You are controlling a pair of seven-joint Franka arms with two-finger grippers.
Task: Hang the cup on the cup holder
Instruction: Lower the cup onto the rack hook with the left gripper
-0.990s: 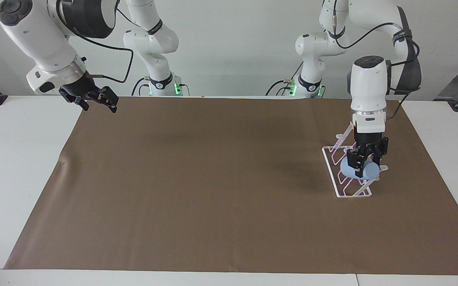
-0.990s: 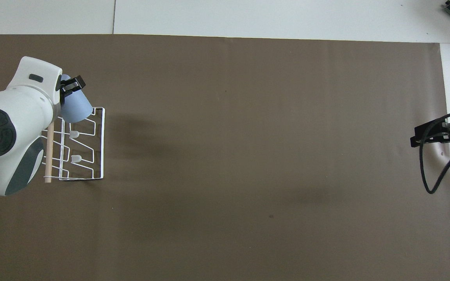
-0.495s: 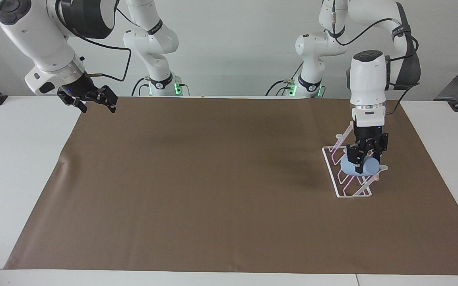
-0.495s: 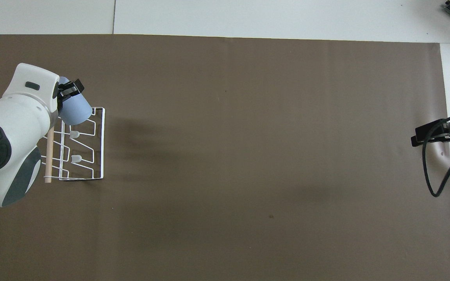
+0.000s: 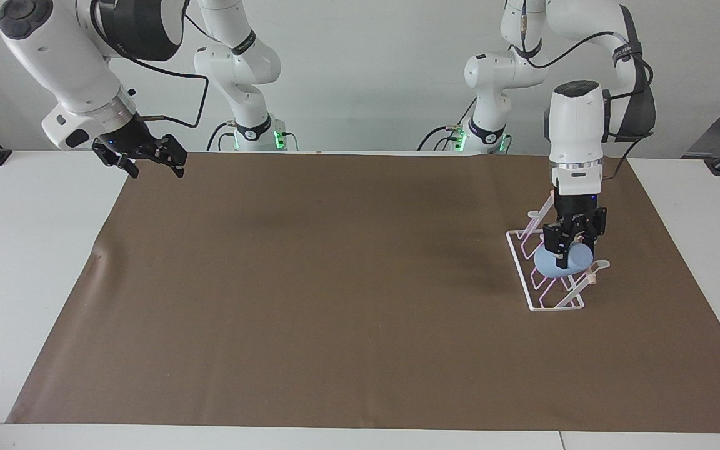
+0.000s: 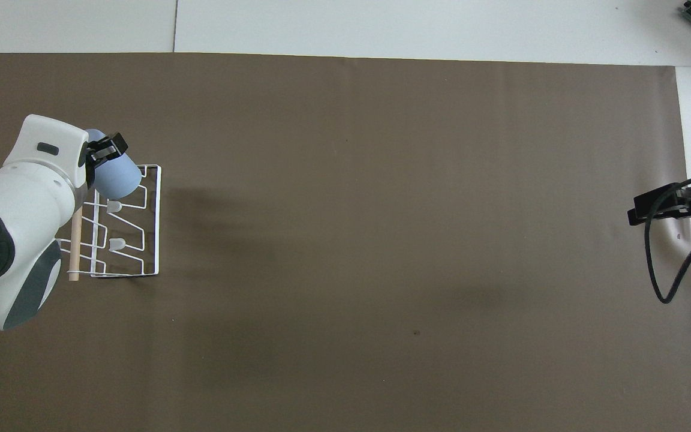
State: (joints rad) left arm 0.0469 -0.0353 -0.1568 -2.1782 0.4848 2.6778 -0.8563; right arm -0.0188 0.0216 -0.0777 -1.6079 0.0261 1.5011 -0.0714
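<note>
The light-blue cup (image 5: 561, 262) lies tilted on its side over the end of the white wire cup holder (image 5: 538, 295) that is farther from the robots, at the left arm's end of the table. My left gripper (image 5: 571, 247) points down and is shut on the cup. I cannot tell whether the cup touches a prong. In the overhead view the cup (image 6: 119, 178) sits over a corner of the holder (image 6: 155, 228), with the left gripper (image 6: 105, 153) beside it. My right gripper (image 5: 147, 155) waits, open and empty, in the air over the right arm's end of the table.
A brown mat (image 5: 335, 300) covers the white table (image 5: 22, 250). The holder's wooden dowel (image 6: 74, 246) runs along its top, partly under the left arm. Two free prong tips (image 6: 116, 243) show on the holder.
My left gripper has drawn back a little toward the robots with the cup, which now sits more over the holder. My right gripper has hardly moved.
</note>
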